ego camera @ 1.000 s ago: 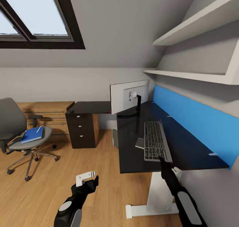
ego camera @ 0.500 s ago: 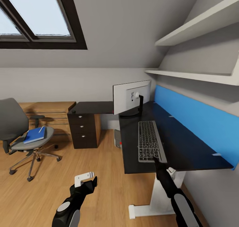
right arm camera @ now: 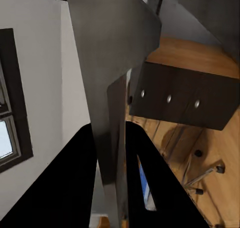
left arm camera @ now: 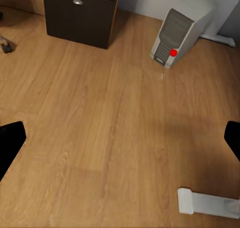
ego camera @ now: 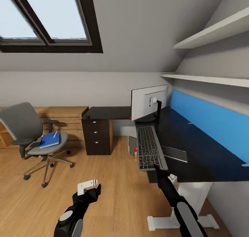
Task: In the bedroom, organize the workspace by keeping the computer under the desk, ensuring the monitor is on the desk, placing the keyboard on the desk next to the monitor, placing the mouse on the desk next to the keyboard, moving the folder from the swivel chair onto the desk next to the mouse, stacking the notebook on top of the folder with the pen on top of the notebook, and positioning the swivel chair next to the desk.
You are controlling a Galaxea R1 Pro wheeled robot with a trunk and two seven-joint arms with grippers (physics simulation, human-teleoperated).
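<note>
At the far left the swivel chair (ego camera: 29, 133) stands well apart from the desk (ego camera: 204, 154); the left gripper (ego camera: 90, 187) hangs over bare floor, fingers spread and empty; further right, the right gripper (ego camera: 156, 167) pinches the near short end of the keyboard (ego camera: 149, 151), whose long axis runs away from it toward the monitor (ego camera: 149, 102); the keyboard lies along the desk's front edge, its left side seemingly overhanging, so I judge a shift further outward comes next.
</note>
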